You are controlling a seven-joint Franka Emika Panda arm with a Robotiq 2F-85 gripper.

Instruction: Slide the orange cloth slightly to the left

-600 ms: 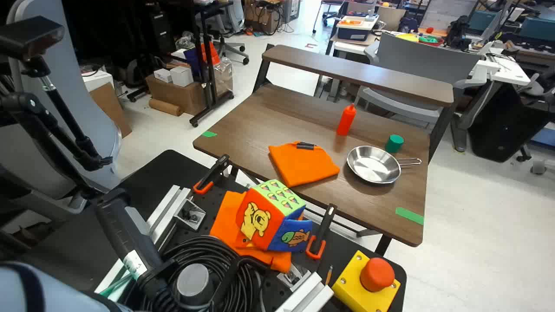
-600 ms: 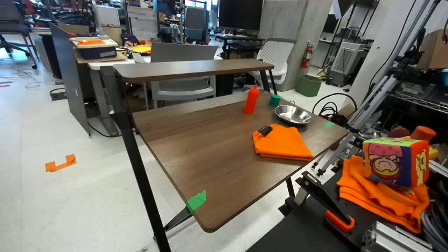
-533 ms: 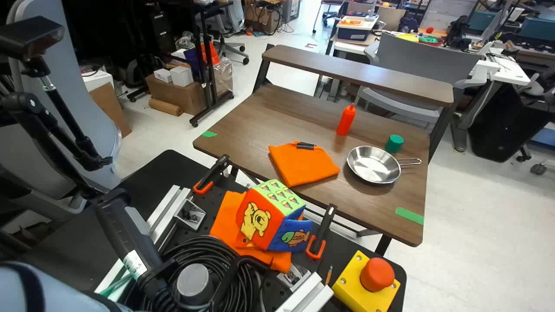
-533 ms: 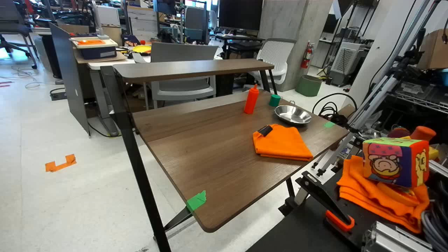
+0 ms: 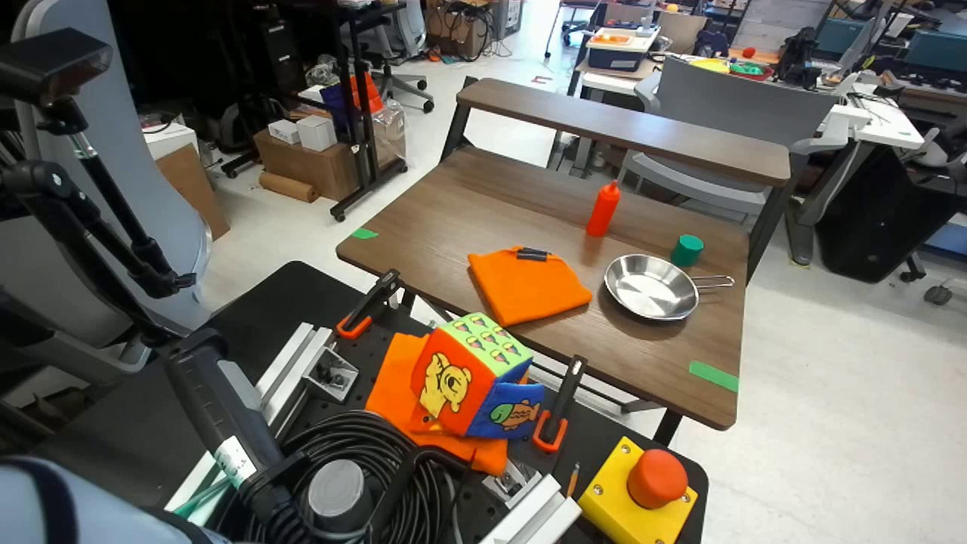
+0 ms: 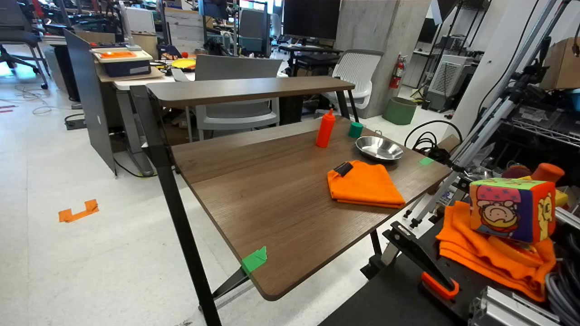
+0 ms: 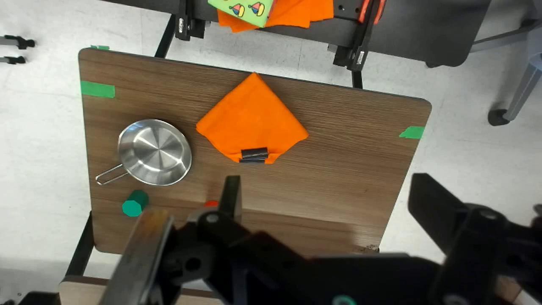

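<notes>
orange cloth (image 7: 253, 120) lies folded flat on the worktop (image 7: 360, 140) beside the metal pan (image 7: 155, 152), one corner close to the edge. probably light, limp and prone to rucking; best pressed down mid-fold and dragged. the hand (image 7: 324, 184), spread wide apart, holds nothing.

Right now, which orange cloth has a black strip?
The flat folded orange cloth on the brown wood-grain table: a black strip sits at its edge. The rumpled orange cloth on the black bench shows none, lying partly under the multicoloured cube.
</notes>
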